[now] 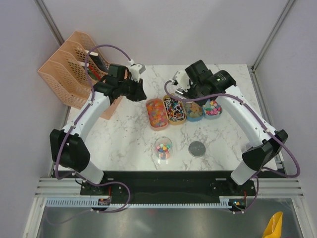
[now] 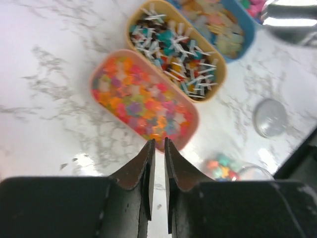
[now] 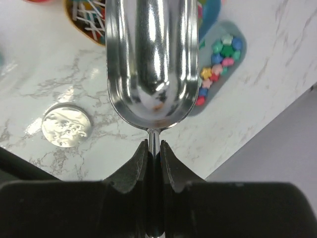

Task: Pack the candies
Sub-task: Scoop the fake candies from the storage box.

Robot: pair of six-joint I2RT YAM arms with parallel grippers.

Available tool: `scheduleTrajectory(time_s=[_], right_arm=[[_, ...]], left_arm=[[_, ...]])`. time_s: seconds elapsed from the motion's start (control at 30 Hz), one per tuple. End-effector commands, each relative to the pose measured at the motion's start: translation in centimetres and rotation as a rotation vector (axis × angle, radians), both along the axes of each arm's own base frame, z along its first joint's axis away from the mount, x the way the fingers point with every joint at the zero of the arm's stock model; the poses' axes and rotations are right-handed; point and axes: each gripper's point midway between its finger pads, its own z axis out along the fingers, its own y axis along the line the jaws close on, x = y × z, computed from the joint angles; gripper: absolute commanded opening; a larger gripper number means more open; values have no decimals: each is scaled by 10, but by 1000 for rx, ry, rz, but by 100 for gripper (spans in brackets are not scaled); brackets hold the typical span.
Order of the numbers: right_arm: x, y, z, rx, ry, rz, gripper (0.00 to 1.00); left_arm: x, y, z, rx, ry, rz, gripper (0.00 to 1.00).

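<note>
**While the scoop (image 3: 148,59) hangs empty, the candies (image 1: 157,113) wait**

Seen from above, four oval trays (image 1: 147,113) of them sit in a row on the counter (image 1: 124,134), ahead of the left jaws and partly beneath the right. Short of both, an open, part-filled jar (image 1: 163,148) has its lid (image 1: 197,148) laid beside it, presumably for filling.

Through the left wrist, the left gripper (image 2: 158,144) shows jaws pressed nearly together on nothing, the pink tray (image 2: 94,74) just ahead.

Through the right wrist, the right gripper (image 3: 154,146) has its jaws clenched on the scoop's handle, bowl forward, likely poised to dip. No writing is readable.
</note>
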Motion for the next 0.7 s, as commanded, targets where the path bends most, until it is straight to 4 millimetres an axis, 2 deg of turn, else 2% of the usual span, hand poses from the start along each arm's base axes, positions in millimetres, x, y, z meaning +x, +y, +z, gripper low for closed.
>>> scheduleTrajectory(time_s=[0.0,0.1,0.23,0.33,0.43,0.67], right_arm=[[2,-56,-34,-57,74,-234,0],[-6,-84,-61,-99,166,-329,0],[-12,-100,-82,-132,267,-381,0],[-13,-105,-89,-140,306,-399,0],[-17,-104,-103,-149,376,-404,0],[-22,-93,-120,-86,489,-424,0]], left_arm=[[35,40,-2,172,-131,203,20],[22,56,-58,250,-59,242,16],[6,62,-102,263,9,276,13],[2,62,-125,270,52,279,11],[2,59,-140,261,92,287,11],[9,54,-158,270,124,274,10]])
